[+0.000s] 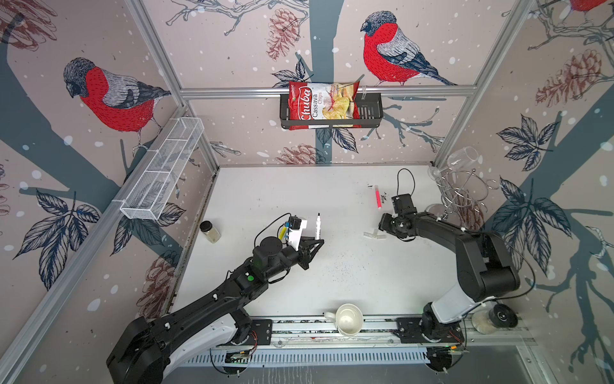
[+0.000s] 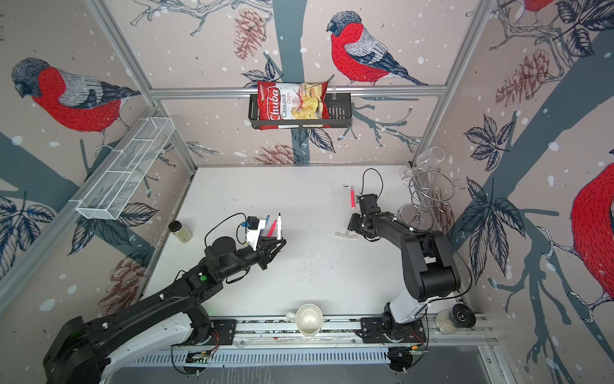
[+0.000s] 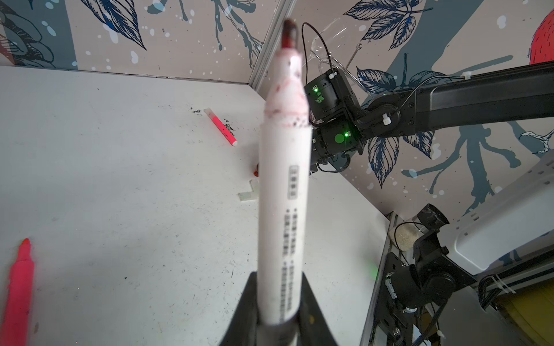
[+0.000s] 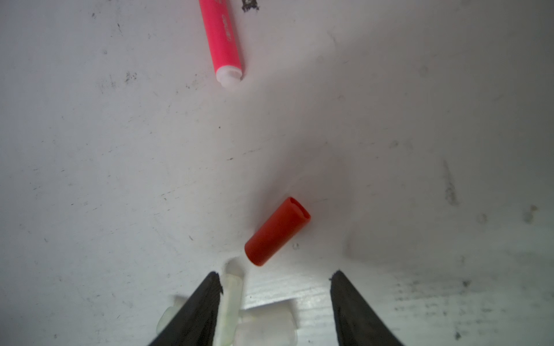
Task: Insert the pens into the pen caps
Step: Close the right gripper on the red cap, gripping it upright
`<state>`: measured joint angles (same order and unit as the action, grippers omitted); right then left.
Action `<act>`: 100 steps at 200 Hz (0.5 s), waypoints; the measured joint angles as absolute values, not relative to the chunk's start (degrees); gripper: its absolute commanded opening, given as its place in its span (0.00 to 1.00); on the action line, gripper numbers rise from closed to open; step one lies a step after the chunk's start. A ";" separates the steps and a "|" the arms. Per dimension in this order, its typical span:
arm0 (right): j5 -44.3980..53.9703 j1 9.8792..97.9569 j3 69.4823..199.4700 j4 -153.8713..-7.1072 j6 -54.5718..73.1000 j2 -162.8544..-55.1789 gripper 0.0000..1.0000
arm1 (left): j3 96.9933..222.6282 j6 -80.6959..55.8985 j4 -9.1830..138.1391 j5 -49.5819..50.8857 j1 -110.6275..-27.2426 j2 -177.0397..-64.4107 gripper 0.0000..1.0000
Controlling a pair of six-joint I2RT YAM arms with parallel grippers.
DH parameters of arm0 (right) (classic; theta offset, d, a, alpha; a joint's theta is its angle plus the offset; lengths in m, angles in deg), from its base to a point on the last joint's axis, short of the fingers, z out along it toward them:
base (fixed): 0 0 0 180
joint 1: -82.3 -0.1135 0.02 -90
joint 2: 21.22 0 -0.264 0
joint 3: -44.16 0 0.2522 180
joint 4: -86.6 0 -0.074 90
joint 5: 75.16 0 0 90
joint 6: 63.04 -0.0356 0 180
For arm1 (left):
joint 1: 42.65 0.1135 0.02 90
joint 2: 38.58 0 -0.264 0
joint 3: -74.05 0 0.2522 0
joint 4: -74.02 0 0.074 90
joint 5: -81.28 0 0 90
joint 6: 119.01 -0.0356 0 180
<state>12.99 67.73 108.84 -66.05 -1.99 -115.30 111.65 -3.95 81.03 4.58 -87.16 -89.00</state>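
Mug (image 1: 348, 320) sits at the worktop's (image 1: 332, 282) near edge; bare surface lies beyond it. Your left gripper (image 1: 316, 240) pinches the white pen (image 1: 318, 226), tip up, left of centre. Your right gripper (image 4: 275, 278) stands spread over the translucent caps (image 4: 230, 299), red cap (image 4: 277, 232) just beyond. One pink pen (image 1: 377, 196) lies toward the far edge.

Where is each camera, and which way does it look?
Top views: high up, look down at table; left arm and right arm show.
Left wrist: looks along the white pen in the shut left gripper, toward right arm.
Right wrist: looks down at the red cap past the open right gripper.
Shared: far pink pen.
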 measured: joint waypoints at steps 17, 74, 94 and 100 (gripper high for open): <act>12.99 67.73 109.82 -66.10 -2.97 -117.09 0.57 | 111.65 -3.95 81.03 4.58 -87.16 -89.17 0.00; 13.87 67.32 113.32 -66.10 -3.34 -121.31 0.56 | 111.65 -3.95 81.03 4.54 -87.16 -89.26 0.00; 14.24 67.21 114.92 -66.10 -3.32 -122.66 0.56 | 111.65 -3.95 81.03 4.54 -87.16 -89.28 0.00; 14.46 67.08 115.42 -66.12 -3.32 -123.12 0.55 | 111.65 -3.95 81.03 4.54 -87.16 -89.28 0.00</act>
